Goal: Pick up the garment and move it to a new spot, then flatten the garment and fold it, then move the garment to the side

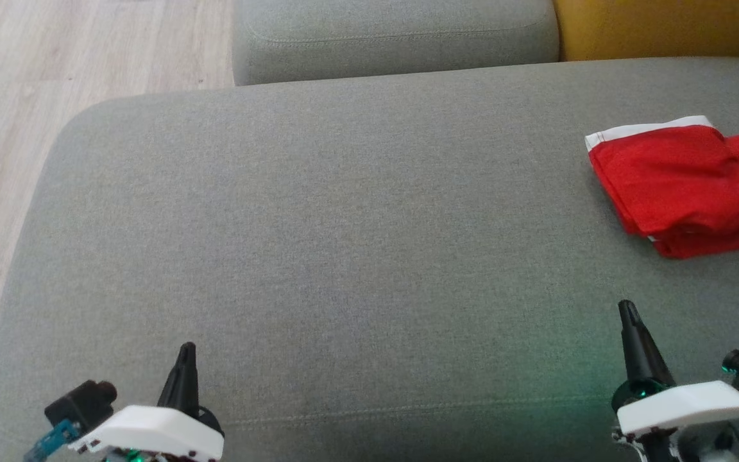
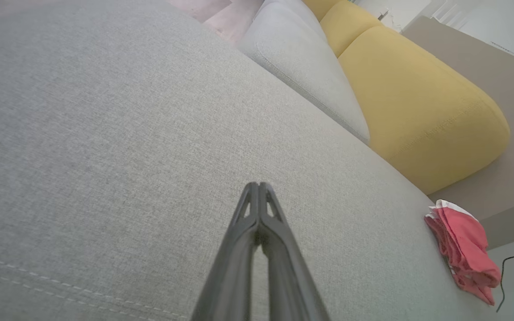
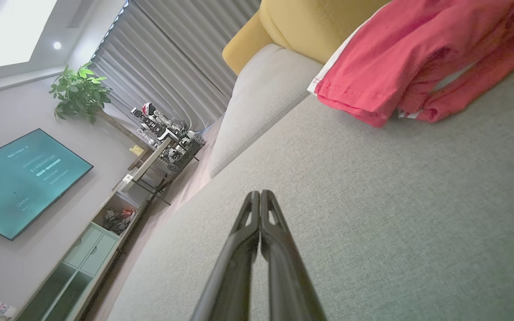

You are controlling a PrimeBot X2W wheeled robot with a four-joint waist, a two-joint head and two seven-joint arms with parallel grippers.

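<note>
Your left tool (image 1: 186, 350) is clenched: its two dark fingers (image 2: 234, 258) meet at the tips with nothing between them. It points out over the bare grey sofa seat (image 1: 344, 224), and you cannot tell whether the tips touch the fabric. Your right tool (image 1: 626, 307) is clenched just the same and grasps nothing, its tips pressed together over the same seat.

The garment (image 1: 684, 183) lies on the seat ahead of the right tool and a little to its right, well apart from the tips. From the left tool it is far off to the right. It is red with a white band along one edge, folded into a loose stack of layers, and its right part runs out of the head view.

Past the seat's rounded corner, to the left of the left tool, is pale wooden floor (image 1: 87, 58). Farther ahead stands a grey cushion (image 1: 395, 38), and beside it, beyond the garment, a yellow cushion (image 1: 658, 29). Far past the right tool a wall screen (image 3: 20, 178), a green plant (image 3: 80, 91) and grey curtains (image 3: 181, 53) show
</note>
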